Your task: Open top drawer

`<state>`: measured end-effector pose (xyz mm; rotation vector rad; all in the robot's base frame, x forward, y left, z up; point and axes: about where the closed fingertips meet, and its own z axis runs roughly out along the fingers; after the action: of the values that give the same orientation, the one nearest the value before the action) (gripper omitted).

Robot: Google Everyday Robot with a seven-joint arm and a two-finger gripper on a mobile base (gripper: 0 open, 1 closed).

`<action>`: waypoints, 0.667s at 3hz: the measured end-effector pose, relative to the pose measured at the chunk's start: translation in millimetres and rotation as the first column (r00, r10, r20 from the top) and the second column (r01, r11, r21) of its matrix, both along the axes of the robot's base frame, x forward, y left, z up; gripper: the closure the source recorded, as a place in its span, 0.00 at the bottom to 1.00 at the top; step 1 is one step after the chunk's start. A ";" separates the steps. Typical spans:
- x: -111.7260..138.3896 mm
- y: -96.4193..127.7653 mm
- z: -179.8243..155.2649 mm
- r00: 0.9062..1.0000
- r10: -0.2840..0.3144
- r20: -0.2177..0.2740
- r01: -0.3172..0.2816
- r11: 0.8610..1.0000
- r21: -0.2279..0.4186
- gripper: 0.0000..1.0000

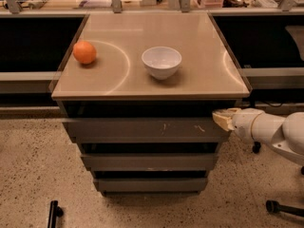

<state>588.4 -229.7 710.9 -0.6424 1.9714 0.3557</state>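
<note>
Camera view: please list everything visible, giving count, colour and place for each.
top drawer: one, grey, directly under the tabletop, pale scratches right of centre
lower drawers: two, grey, stacked beneath the top drawer
tabletop: one, beige, above the drawers
orange: one, orange, left part of the tabletop
bowl: one, white, near the tabletop's middle, right of the orange
black bar: one, black, on the speckled floor at lower left
arm: one, white, reaching in from the right
tool: one, pale yellowish, at the right end of the top drawer's front
</note>
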 end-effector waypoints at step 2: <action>47.2 -1.8 -19.5 0.997 -0.078 0.025 0.078 0.997 0.000 1.00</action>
<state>635.7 -231.4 691.4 -0.5659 1.9668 0.2974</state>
